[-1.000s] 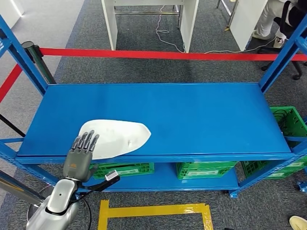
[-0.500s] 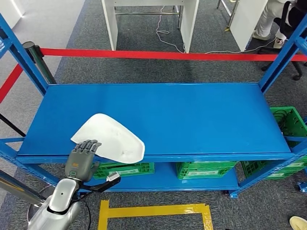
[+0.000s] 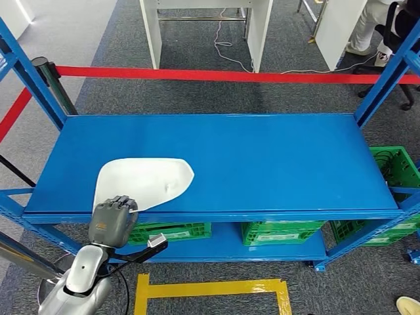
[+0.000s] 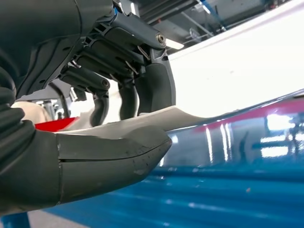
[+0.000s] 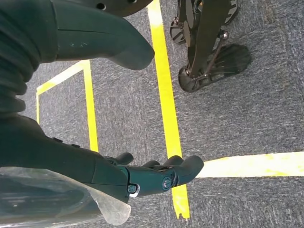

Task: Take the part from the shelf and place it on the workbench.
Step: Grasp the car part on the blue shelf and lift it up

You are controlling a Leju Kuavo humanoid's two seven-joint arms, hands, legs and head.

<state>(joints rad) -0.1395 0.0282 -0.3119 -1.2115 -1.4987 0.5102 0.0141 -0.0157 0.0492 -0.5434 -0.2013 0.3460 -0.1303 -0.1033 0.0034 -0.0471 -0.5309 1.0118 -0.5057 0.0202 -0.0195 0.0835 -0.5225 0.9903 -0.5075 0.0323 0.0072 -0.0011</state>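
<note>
The white, flat teardrop-shaped part [image 3: 144, 182] lies on the blue shelf [image 3: 277, 157], near its front left. My left hand [image 3: 111, 222] is at the part's near edge with its fingers curled over the rim. The left wrist view shows the thumb [image 4: 107, 156] under the part [image 4: 179, 116] and the dark fingers [image 4: 154, 88] on top, so the hand pinches it. My right hand [image 5: 118, 173] hangs over the carpet, fingers stretched out and holding nothing.
Green crates [image 3: 170, 231] [image 3: 282, 233] sit on the lower shelf and another [image 3: 391, 164] stands at the right. Blue uprights frame the shelf ends. Red barrier tape [image 3: 223, 75] runs behind. Yellow floor tape [image 3: 212, 289] marks the carpet in front. A seated person [image 3: 376, 26] is far right.
The left hand's fingers went from stretched flat over the part to curled on its near edge. The part swung, its tip toward the front and then back, and ended further left.
</note>
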